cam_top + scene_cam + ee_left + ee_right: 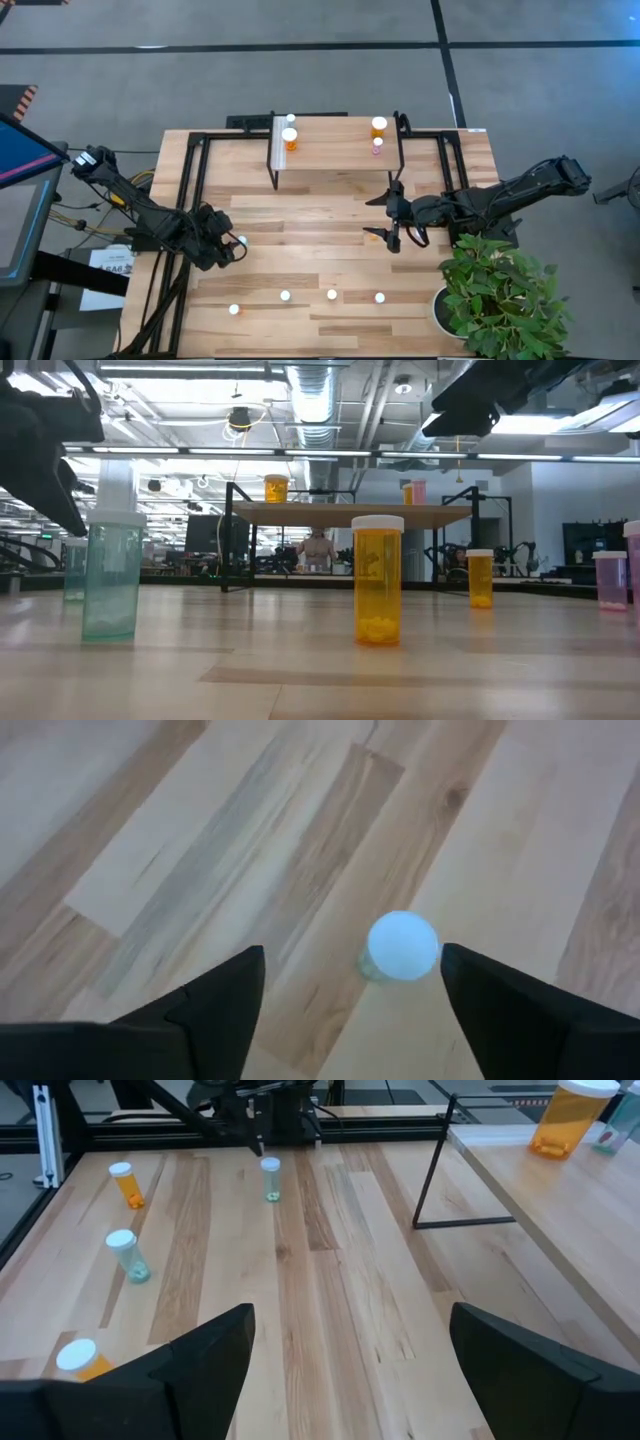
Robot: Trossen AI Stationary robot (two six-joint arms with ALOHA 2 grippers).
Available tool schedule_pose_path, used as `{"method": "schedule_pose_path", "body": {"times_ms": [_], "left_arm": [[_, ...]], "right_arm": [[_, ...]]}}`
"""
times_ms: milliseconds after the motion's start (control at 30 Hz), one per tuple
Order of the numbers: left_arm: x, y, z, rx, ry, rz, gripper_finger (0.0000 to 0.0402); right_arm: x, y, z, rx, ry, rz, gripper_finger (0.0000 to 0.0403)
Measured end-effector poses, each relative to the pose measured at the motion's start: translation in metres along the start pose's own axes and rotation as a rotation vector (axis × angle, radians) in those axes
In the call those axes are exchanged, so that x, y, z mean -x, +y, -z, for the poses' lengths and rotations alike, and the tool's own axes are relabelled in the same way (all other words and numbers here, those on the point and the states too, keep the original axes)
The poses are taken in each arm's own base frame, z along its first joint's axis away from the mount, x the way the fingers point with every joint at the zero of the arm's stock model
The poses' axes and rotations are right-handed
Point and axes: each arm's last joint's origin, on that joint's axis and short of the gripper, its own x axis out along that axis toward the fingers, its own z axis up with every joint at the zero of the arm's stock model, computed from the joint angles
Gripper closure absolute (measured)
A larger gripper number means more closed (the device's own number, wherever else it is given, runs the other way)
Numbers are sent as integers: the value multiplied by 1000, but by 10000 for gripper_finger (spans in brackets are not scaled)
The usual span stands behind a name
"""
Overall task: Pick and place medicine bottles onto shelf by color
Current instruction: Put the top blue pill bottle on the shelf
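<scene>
Along the tabletop's (330,250) near edge stands a loose row of four medicine bottles: an orange one toward the left corner, a green-bodied one next to it, an orange one (378,579) about mid-edge, and a pink one (611,578) at the right. All are upright with white caps on, presumably laid out apart so that each can be taken singly.

A little farther in, near the table's left edge, the left gripper (228,250) hangs caps-down over another green-bodied bottle (402,947). Its fingers (215,1000) stand wide apart with the white cap showing between them and touching neither, so nothing is gripped. The bottle stands on the bare wood, with the gripper tilted over it.

Toward the middle right, the right gripper (392,238) hovers over the wood just before the shelf, its fingers spread wide and empty; an upright orange bottle stands beneath it.

At the far edge stands the shelf (335,150). Its left end carries an orange bottle (290,139) with a white cap (291,119) behind it; its right end carries an orange bottle (379,127) and a pink one (377,146). The grouping by colour looks barely begun.
</scene>
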Motion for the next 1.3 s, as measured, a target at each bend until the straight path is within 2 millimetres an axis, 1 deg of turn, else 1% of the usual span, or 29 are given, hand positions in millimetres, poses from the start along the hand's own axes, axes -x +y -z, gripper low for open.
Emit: {"method": "schedule_pose_path", "body": {"times_ms": [433, 1033, 1300], "left_arm": [[0, -1, -2, 0, -51, -8, 106], [0, -3, -5, 15, -110, -11, 105], [0, -3, -5, 22, -117, -14, 86]], "right_arm": [[0, 0, 0, -2, -5, -1, 46], [-1, 1, -6, 0, -64, -7, 46], [-1, 1, -8, -4, -76, -9, 46]]}}
